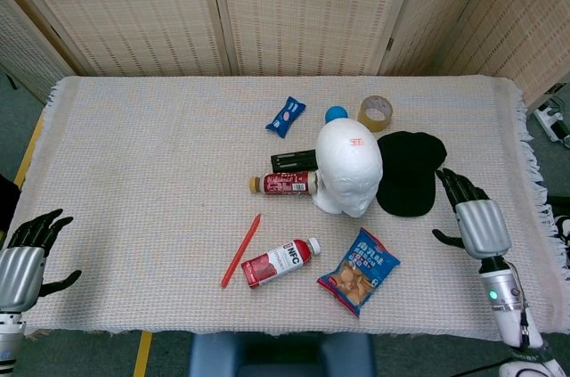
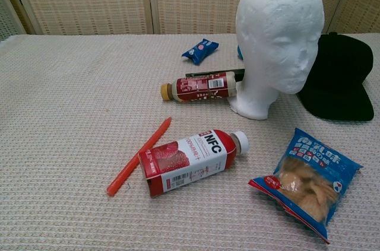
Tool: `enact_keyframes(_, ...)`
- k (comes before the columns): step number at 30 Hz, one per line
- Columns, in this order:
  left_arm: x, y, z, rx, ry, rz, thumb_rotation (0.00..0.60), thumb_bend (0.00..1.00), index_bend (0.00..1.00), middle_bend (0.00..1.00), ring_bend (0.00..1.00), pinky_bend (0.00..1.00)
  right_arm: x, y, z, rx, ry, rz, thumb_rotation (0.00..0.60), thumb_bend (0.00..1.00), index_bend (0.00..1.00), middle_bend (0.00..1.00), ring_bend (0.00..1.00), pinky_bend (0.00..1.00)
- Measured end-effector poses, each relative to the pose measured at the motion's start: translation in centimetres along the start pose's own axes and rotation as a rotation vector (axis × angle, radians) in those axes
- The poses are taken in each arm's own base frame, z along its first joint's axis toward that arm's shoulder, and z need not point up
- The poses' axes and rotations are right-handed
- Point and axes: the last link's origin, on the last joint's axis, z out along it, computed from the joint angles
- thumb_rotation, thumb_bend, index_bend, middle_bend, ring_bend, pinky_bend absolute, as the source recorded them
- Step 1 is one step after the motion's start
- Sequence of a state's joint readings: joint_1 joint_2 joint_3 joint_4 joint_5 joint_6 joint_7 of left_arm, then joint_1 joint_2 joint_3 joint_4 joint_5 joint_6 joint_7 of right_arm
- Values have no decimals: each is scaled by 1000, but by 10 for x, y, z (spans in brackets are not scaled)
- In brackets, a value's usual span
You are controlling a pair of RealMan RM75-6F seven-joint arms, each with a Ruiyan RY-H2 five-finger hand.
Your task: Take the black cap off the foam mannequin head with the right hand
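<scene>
The white foam mannequin head (image 1: 348, 166) (image 2: 278, 37) stands bare near the table's middle. The black cap (image 1: 409, 173) (image 2: 339, 77) lies flat on the cloth just to its right, touching nothing else. My right hand (image 1: 472, 214) hovers right of the cap, near the table's right edge, fingers spread and holding nothing; the chest view does not show it. My left hand (image 1: 25, 254) hovers open at the front left corner, far from everything.
Around the head lie two red drink bottles (image 1: 283, 183) (image 1: 280, 261), a chip bag (image 1: 359, 270), an orange-red stick (image 1: 241, 249), a blue snack packet (image 1: 285, 116), a tape roll (image 1: 375, 112), a blue ball (image 1: 335, 114) and a black bar (image 1: 294, 160).
</scene>
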State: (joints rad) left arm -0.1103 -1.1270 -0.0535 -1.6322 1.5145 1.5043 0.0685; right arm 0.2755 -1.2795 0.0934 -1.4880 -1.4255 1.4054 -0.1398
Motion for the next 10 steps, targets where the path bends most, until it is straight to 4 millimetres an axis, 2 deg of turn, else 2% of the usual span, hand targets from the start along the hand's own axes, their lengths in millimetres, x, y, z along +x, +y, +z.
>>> enact_keyframes(2, -1, 0, 0, 3, 8, -1, 600, 142, 220, 161, 157, 191, 7, 7, -20, -32, 31, 11, 600, 77, 164, 243, 259, 406)
enact_keyframes(7, -3, 0, 1, 10, 20, -3, 600, 142, 220, 161, 157, 191, 20, 26, -73, -134, 44, 43, 600, 82, 157, 253, 255, 406)
enact_keyframes(10, -5, 2, 1, 8, 24, -4, 600, 142, 220, 161, 158, 191, 26, 33, -97, -176, 29, 70, 600, 81, 156, 253, 250, 406)
